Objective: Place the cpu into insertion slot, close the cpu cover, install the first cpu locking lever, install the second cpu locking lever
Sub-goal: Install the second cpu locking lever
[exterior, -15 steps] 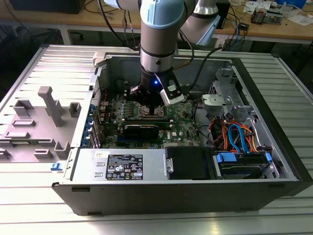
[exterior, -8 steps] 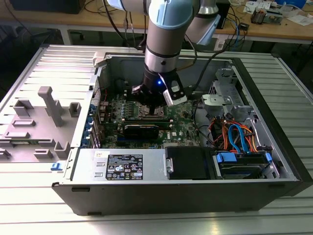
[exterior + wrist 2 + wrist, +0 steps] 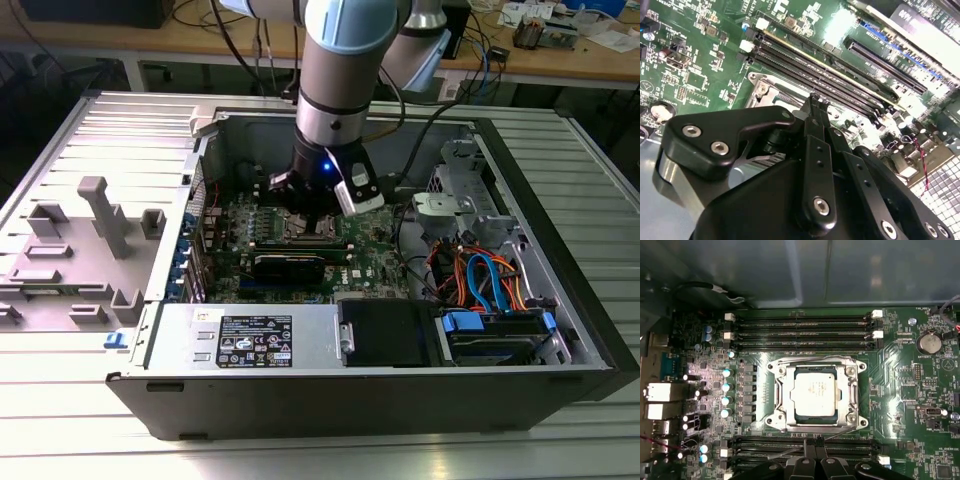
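First wrist view: cpu (image 3: 813, 394) seated under cpu cover (image 3: 816, 421), apparently closed.

An open grey computer case (image 3: 560, 250) lies on a slatted metal table (image 3: 300, 450), holding a green motherboard (image 3: 900, 405) with long black memory slots (image 3: 800, 332), a round coin battery (image 3: 929, 343), a labelled power supply (image 3: 245, 340) and orange-and-blue cables (image 3: 480, 280).

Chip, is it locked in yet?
The chip sits in its socket with the metal frame lying flat around it. The gripper is at the socket's edge beside a thin wire lever that sticks out loose, so locking looks unfinished.
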Available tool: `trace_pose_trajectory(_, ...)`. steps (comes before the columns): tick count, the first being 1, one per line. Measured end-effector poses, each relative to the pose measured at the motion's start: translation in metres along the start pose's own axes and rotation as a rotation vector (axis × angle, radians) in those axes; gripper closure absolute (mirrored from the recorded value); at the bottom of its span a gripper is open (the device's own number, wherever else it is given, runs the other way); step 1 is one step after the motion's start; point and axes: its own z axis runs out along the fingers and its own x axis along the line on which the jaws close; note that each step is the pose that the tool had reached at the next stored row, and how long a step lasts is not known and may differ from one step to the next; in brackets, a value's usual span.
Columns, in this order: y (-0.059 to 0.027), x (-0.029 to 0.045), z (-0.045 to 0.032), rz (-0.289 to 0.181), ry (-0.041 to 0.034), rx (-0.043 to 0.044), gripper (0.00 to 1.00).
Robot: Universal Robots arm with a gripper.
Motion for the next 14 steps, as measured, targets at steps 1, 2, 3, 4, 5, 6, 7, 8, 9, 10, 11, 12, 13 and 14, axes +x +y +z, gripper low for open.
trace_pose_trajectory(1,-0.0001,0.0017,0.0001,0.0,0.0001,-0.002,0.89)
trace_pose_trajectory(2,-0.0003,0.0029,0.0002,-0.001,0.0002,-0.005,0.89)
trace_pose_trajectory(3,-0.0003,0.0037,0.0002,-0.001,0.0003,-0.0071,0.89)
trace_pose_trajectory(4,-0.0004,0.0048,0.0002,-0.001,0.0005,-0.0095,0.89)
trace_pose_trajectory(5,-0.0005,0.005,0.0002,-0.001,0.0018,-0.0115,0.89)
trace_pose_trajectory(6,-0.0008,0.0051,0.0003,-0.001,0.0086,-0.017,0.89)
trace_pose_trajectory(7,-0.001,0.0054,0.0003,-0.001,0.013,-0.0207,0.89)
trace_pose_trajectory(8,-0.0013,0.0063,0.0003,-0.001,0.0149,-0.0246,0.89)
trace_pose_trajectory(9,-0.0018,0.0071,0.0004,-0.001,0.016,-0.0291,0.89)
trace_pose_trajectory(10,-0.0024,0.0076,0.0005,-0.002,0.0171,-0.0321,0.89)
trace_pose_trajectory(11,-0.0031,0.008,0.001,-0.002,0.0182,-0.0335,0.89)
trace_pose_trajectory(12,-0.0032,0.0081,0.0015,-0.002,0.0186,-0.0338,0.89)
trace_pose_trajectory(13,-0.0036,0.0087,0.0028,-0.002,0.0193,-0.0336,0.89)
trace_pose_trajectory(14,-0.0038,0.0093,0.0037,-0.002,0.0196,-0.0335,0.89)
